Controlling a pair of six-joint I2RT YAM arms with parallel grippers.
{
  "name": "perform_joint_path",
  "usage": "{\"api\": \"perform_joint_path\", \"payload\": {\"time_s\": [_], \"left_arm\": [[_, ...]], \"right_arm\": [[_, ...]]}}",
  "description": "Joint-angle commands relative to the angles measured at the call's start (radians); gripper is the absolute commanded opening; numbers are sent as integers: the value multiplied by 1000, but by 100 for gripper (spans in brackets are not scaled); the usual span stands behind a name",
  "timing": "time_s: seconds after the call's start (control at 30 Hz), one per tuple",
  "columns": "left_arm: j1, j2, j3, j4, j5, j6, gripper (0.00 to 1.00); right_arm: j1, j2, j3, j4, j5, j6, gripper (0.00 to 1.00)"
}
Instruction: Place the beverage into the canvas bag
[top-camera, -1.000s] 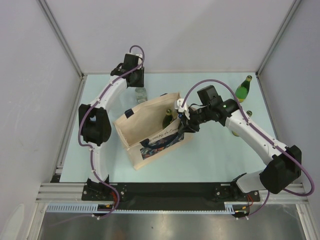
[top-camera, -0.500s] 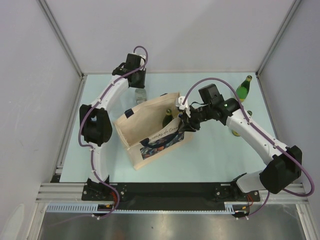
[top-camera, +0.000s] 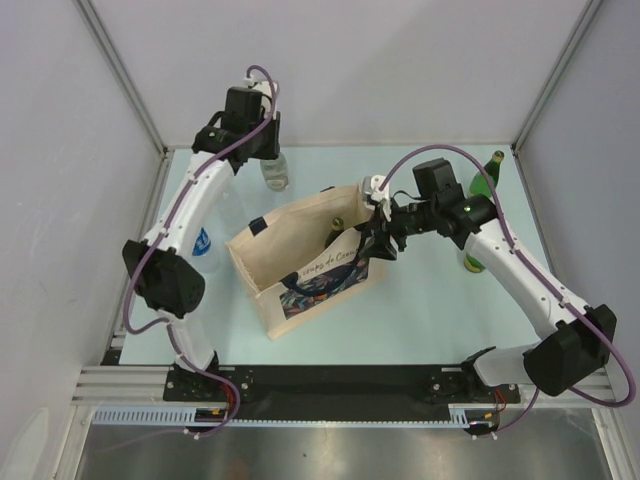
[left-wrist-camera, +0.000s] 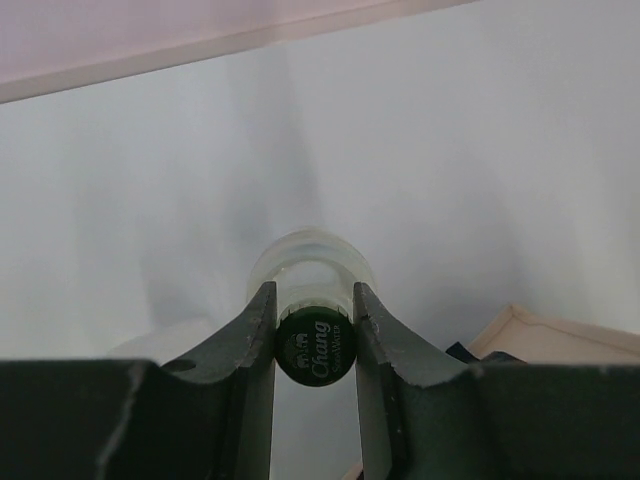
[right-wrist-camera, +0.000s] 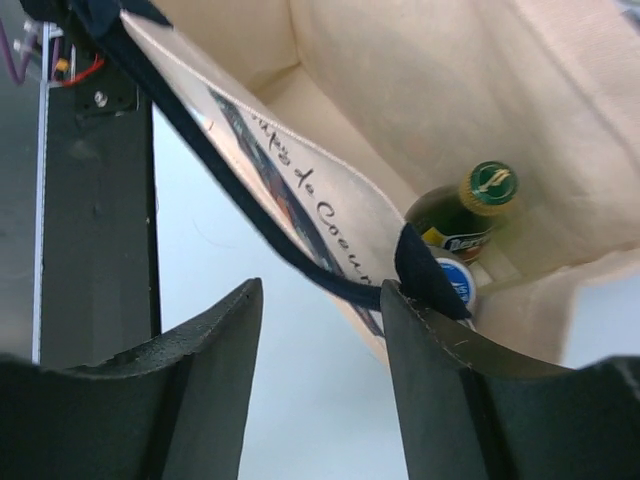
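Observation:
The beverage, a clear glass bottle (top-camera: 276, 178) with a green "Chang" cap (left-wrist-camera: 316, 347), hangs from my left gripper (top-camera: 268, 153) near the back wall, behind the bag. The left jaws are shut on its cap (left-wrist-camera: 315, 330). The canvas bag (top-camera: 290, 248) stands open mid-table, beige with navy trim and a printed front. A green bottle (right-wrist-camera: 465, 215) and a blue-capped item (right-wrist-camera: 455, 282) stand inside it. My right gripper (top-camera: 372, 238) is open at the bag's right corner. The navy handle (right-wrist-camera: 300, 265) runs across its jaws (right-wrist-camera: 320, 300) and touches the right finger.
Two green bottles stand at the right, one at the back corner (top-camera: 487, 180) and one beside the right forearm (top-camera: 472, 262). A clear plastic bottle with a blue label (top-camera: 205, 243) stands left of the bag, under my left arm. Frame posts and walls close the sides.
My left arm has risen and swung left, carrying the clear bottle up and slightly back. My right gripper rose a little at the bag's corner. The bag has stayed put.

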Motion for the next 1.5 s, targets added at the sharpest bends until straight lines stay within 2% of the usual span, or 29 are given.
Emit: {"api": "perform_joint_path", "payload": {"time_s": [0.0,0.43,0.67,0.9,1.13,1.17,1.23,1.3,1.47], "left_arm": [[-21,-170,89,49,5,15,0],[-79,-315,247,-95,27,15,0],[-105,-401,252,-109,63,-3,0],[-161,-444,244,-115,172,1,0],[-208,-490,152,-109,247,21,0],[-219,-498,140,-107,255,24,0],[-228,-515,100,-97,263,30,0],[-240,-524,79,-87,278,32,0],[-267,-541,11,-66,301,24,0]], "right_arm": [[-39,-37,68,97,-33,91,57],[-106,-75,71,130,-51,177,56],[-141,-109,71,143,-53,200,56],[-181,-140,62,135,-42,204,56],[-207,-184,31,135,-68,206,56],[-206,-190,28,118,-109,192,56],[-197,-194,25,88,-161,110,67],[-160,-184,39,19,-201,31,73],[-59,-131,75,-136,-197,-292,77]]}}
